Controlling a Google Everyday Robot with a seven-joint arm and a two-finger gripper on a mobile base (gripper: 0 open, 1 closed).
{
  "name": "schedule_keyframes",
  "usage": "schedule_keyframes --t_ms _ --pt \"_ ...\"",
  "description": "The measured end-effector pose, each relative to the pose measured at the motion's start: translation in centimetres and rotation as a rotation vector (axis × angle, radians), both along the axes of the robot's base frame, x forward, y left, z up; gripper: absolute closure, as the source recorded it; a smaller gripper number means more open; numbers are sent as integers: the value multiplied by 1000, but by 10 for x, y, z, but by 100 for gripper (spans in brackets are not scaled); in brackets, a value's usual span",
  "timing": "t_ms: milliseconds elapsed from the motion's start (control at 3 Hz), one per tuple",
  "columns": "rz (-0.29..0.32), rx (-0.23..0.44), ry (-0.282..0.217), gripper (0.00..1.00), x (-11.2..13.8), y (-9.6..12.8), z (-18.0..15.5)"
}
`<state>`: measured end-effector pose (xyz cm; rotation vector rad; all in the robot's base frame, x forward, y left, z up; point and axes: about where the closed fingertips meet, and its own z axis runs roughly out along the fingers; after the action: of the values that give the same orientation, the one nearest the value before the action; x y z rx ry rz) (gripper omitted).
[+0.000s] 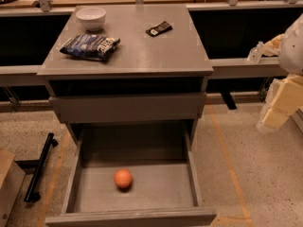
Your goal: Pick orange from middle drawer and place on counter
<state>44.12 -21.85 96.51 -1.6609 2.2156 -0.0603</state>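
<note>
The end effector (274, 112) hangs right of the counter (142, 51), partly cut off.

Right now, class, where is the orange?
In the camera view, the orange lies in the open middle drawer, just left of centre; the gripper hangs at far right.

The orange (123, 178) lies in the pulled-out middle drawer (161, 193) below the worktop (151, 56), where a bowl (91, 18) sits behind a bag (90, 46); the end effector (274, 117) hangs far right.
</note>
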Motion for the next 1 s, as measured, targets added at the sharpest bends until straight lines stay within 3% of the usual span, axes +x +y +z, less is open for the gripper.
schedule_keyframes --t_ms 333,1000 --pt "-33 90 -55 0 15 -2 -22" --pt "-32 84 -44 0 11 -4 -21"
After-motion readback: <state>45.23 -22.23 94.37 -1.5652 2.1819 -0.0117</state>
